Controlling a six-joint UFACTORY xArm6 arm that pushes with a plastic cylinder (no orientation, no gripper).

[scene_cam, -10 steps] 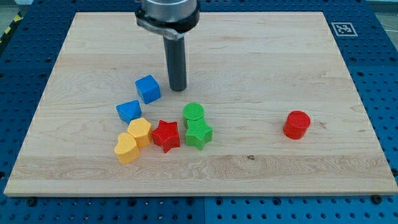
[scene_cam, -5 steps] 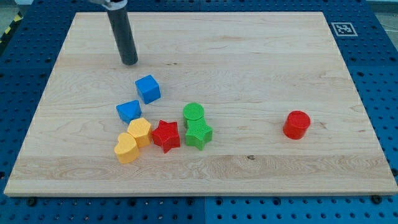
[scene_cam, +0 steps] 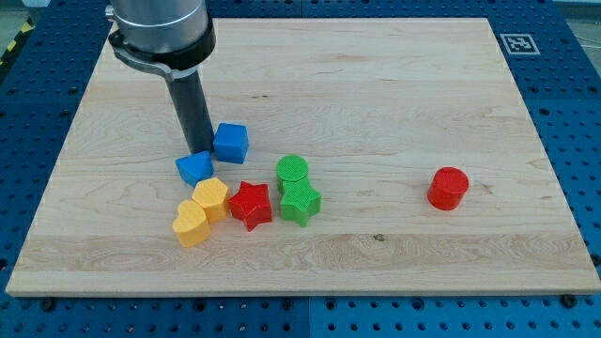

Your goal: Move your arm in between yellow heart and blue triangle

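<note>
Down from the view's top, my tip (scene_cam: 198,148) now touches the blue triangle (scene_cam: 193,168), above the yellow heart (scene_cam: 191,223).

A single camera looks down at a slant from the near edge of the worktop (scene_cam: 394,84), facing its far side. It stands back far enough to take in almost the whole board, with blue perforated base (scene_cam: 38,113) on every side.
</note>
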